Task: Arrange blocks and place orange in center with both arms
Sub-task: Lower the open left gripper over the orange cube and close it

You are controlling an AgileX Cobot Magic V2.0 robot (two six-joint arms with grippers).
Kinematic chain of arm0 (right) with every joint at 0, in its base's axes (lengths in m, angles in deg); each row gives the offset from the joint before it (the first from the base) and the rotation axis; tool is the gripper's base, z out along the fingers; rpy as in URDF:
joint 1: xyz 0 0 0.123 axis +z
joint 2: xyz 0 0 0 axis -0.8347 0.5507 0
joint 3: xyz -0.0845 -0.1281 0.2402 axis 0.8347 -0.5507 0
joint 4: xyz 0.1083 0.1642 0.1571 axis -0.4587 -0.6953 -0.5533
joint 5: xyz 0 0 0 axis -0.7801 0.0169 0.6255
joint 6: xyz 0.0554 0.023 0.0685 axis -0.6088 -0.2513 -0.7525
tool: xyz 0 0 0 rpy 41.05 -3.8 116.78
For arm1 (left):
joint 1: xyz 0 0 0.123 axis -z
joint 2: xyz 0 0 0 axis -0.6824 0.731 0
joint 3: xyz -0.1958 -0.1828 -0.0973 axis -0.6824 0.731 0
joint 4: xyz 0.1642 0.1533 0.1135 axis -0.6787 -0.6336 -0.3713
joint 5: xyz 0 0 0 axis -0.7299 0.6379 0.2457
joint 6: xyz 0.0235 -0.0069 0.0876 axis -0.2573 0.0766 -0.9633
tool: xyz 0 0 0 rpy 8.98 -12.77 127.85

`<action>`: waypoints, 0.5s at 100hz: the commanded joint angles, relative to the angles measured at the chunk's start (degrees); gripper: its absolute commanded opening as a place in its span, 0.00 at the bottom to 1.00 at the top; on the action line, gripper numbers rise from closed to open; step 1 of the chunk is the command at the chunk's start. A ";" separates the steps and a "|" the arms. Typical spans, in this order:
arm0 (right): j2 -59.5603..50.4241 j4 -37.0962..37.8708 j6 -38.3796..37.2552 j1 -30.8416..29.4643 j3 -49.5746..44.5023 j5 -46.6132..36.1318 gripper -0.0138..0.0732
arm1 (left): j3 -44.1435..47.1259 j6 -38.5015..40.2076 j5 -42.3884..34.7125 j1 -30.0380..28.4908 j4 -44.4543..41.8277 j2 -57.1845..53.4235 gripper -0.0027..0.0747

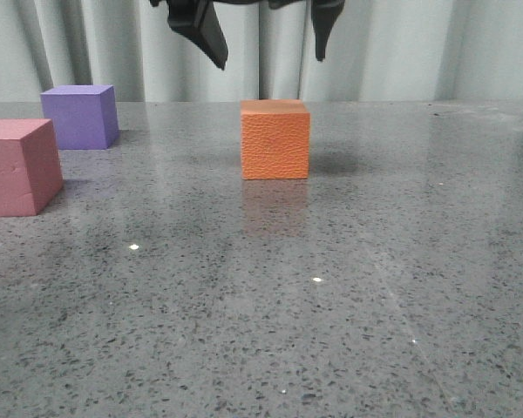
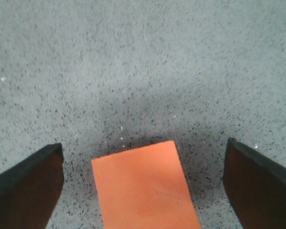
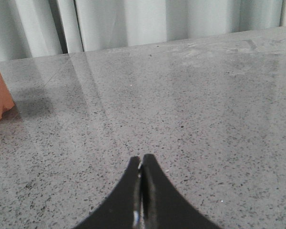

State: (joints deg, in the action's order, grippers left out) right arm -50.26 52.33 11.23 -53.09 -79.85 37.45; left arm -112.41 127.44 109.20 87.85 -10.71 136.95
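Left gripper (image 2: pixel 143 191): spread wide, holding nothing. In the front view its two black fingers (image 1: pixel 211 35) hang above the orange cube, clear of it.

Right gripper (image 3: pixel 141 191): the fingers are pressed together and pinch nothing. It is low over bare table (image 3: pixel 205 119), and the orange cube shows only at the edge of its view, well apart to one side.

Orange cube (image 1: pixel 275 139): directly under the left gripper, between the two fingers with free space on each side. It stands flat on the table, alone, near the middle.

Pink cube (image 1: pixel 16 165): far from the left gripper, at the left edge of the front view, partly cut off by the frame.

Purple cube (image 1: pixel 80 116): just behind the pink one, also well apart from both grippers.

How the orange cube will handle: I judge it light and a little soft, because it looks like foam. The pebbled skin should give good friction, so slipping is not likely. A hard squeeze could dent it.

Where to take hold: on two opposite side faces, around the middle height. In the left wrist view the cube sits slightly turned against the line of the fingers, so they may meet it not quite flat; a small turn of the wrist would help.

Task state: the orange cube seems near the centre already; the other two cubes are not yet beside it.
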 commanded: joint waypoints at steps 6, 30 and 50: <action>-1.13 -0.02 0.43 -0.33 0.85 -4.91 0.08 | -1.97 1.74 -0.50 0.63 -0.85 -1.42 0.86; -1.13 -0.02 0.43 -0.33 0.85 -4.91 0.08 | -1.97 2.94 0.78 0.94 -1.46 -0.55 0.86; -1.13 -0.02 0.43 -0.33 0.85 -4.91 0.08 | -1.97 3.63 1.15 0.94 -1.11 1.09 0.86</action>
State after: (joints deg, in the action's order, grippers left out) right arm -50.26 52.33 11.23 -53.09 -79.85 37.45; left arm -112.55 130.02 112.00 88.47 -10.71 139.96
